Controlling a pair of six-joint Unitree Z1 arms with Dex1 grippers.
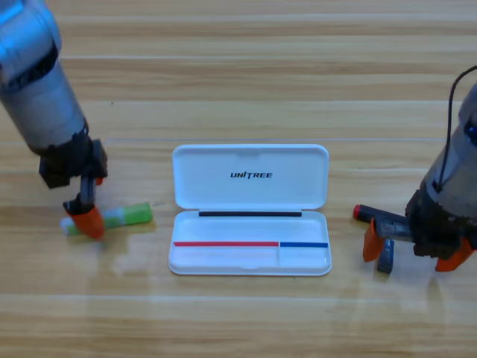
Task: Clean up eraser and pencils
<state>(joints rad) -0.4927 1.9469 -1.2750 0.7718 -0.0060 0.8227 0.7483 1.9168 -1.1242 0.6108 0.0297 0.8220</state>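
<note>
The pale and light-green pencil (123, 217) lies on the table left of the white case (223, 257). My left gripper (87, 218) points down onto its pale left end, with one orange jaw in front of the stick. The black pencil (378, 218), with a red end, lies to the right of the case. The small dark eraser (385, 256) lies just below it. My right gripper (412, 250) is open and low over both. One of its jaws stands left of the eraser and the other far to the right. The case holds neither pencil nor eraser.
The case lies open at the table's middle, with its lid (250, 175) folded back towards the far side. The left arm comes down from the upper left corner. The right arm's body and cable fill the right edge.
</note>
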